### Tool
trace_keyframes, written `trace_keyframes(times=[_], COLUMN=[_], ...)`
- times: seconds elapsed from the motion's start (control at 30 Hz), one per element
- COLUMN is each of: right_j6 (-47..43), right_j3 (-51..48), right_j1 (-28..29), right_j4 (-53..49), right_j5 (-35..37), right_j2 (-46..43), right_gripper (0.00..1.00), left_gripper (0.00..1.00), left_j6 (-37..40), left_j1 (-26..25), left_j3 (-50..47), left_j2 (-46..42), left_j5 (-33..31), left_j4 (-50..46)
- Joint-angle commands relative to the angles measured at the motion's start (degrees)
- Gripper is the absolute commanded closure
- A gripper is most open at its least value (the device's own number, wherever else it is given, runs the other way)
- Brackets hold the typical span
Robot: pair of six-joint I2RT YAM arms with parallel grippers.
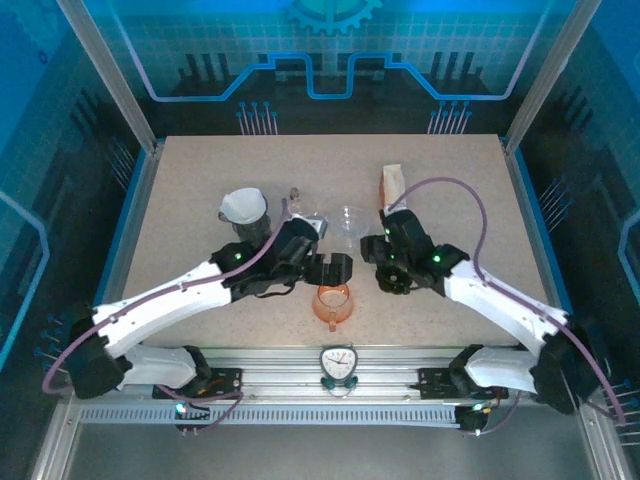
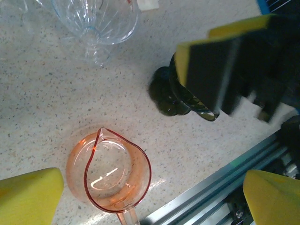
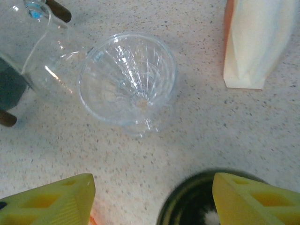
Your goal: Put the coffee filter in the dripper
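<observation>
Yellow pincer pads [image 3: 51, 201], ribbed clear dripper [image 3: 127, 77]

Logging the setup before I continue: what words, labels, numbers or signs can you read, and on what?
No legible text anywhere.
Dial on the front rail: face markings too small to read.
Cream pouch: no print on the side shown.
Gear emblem on the backdrop: a graphic, no words.

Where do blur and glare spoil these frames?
Left wrist: the right pincer's fingers smear with motion blur, while the orange pitcher is sharp with a white glint inside. Right wrist: the clear dripper looks soft, its ribs glinting. Top external: blue cast on the walls, the table evenly lit.
</observation>
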Motion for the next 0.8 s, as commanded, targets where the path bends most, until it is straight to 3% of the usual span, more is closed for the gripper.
trace_keyframes(times=[0.0,0.17,0.4,0.77], right_j6=[0.1,1.8,4.6,6.5], right_j3=[4.5,9.6,14.5,15.8], right_j1=[-3.4,-7.2,-9.4,-9.7], right_j4=[3.8,6.4,6.8,6.0], right_j5=[-5.7,-9.8,-11.6,-10.4], right_j2=[6.2,16.3,25.7,28.0], right_gripper=[0.33,0.37,0.49,0.82], left_gripper=[0.01,0.01,0.01,0.01], left_j6=[-1.0,-3.7,-6.7,-8.0], left_j1=[-0.2,-0.2,-0.2,-0.2], left_j3=[-8.1,-19.0,-28.8,-31.4], left_j2=[-5.1,-14.9,-25.5,-28.3], left_j5=[-1.7,-3.2,-7.2,-9.2], left_j4=[6.3,13.5,15.4,14.1])
